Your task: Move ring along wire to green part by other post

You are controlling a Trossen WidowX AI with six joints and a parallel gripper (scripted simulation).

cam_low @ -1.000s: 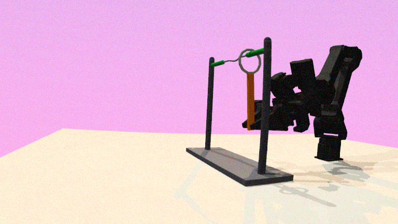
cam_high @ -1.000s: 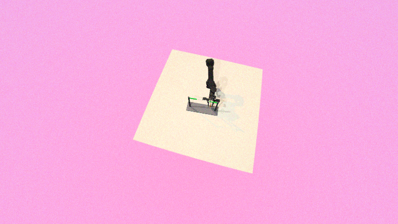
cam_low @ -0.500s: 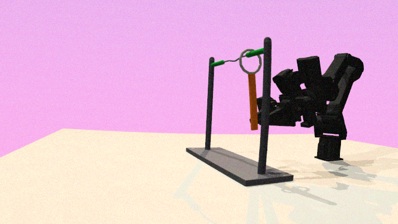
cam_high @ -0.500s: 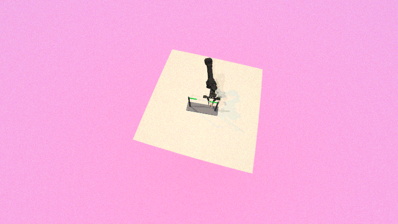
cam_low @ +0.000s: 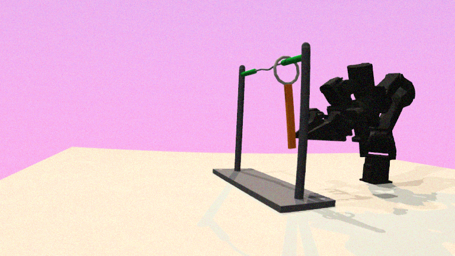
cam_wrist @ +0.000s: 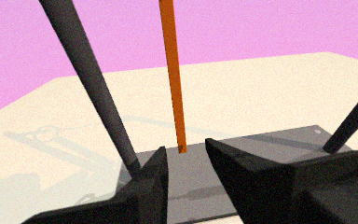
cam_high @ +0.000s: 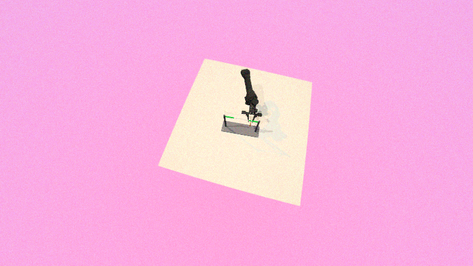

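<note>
Between and just beyond the 2 fingertips of the gripper [cam_wrist: 185,150], the lower end of the orange handle [cam_wrist: 172,75] hangs free; the jaws stand apart, a gap on each side, gripping nothing. Above the jaws, the ring [cam_low: 286,69] hangs on the green part [cam_low: 291,60] of the wire beside the near post [cam_low: 303,119]. Below the jaws lies the grey base [cam_wrist: 275,145].

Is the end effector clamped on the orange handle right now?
No: in the wrist view the end effector stands open, fingers apart from the orange handle.
</note>
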